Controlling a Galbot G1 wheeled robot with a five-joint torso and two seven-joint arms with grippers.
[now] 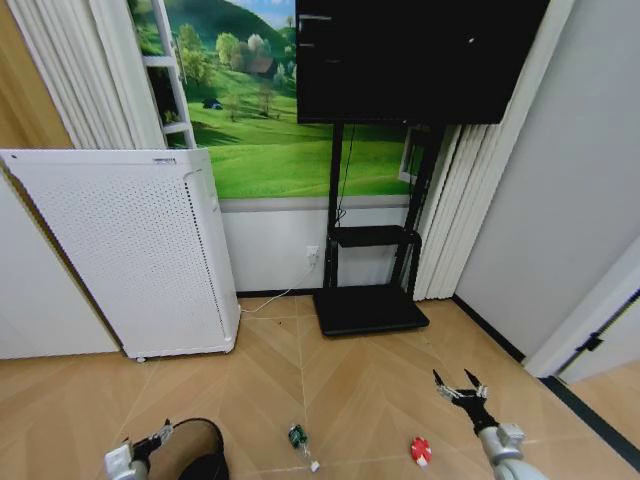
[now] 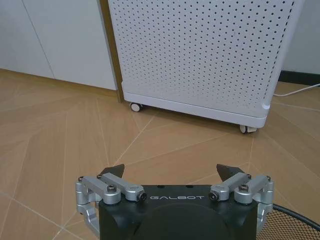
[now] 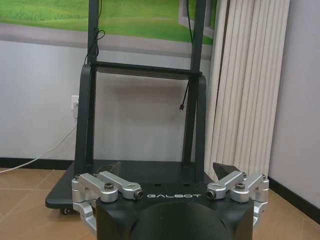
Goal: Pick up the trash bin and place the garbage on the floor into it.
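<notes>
Both end effectors are hanging low over the floor (image 1: 330, 390) with nothing in them. Left end effector (image 1: 160, 435), at about 7 o'clock in the head view, is sitting just beside the trash bin (image 1: 195, 450), its silver fingers spread apart; in its wrist view its dark fingertips (image 2: 114, 171) are standing wide with bare parquet between them, and the bin's wire mesh rim (image 2: 295, 222) is showing at one corner. Right end effector (image 1: 462, 387), at about 5 o'clock, is likewise released, fingers splayed, and in its wrist view (image 3: 167, 172) is facing a black wheeled TV stand (image 3: 145, 125).

The bin is a round black mesh basket with its mouth open upward; what is inside cannot be told. A clear plastic bottle (image 1: 298, 440) with a green label is lying on its side on the floor just toward 3 o'clock of the bin. A crumpled red-and-white wrapper (image 1: 421, 450) is lying farther toward 3 o'clock, near the right arm. The floor is light tan wood laid in a chevron pattern. A tall white perforated air purifier (image 1: 130, 250) on small casters is standing at 10 o'clock against the wall.
</notes>
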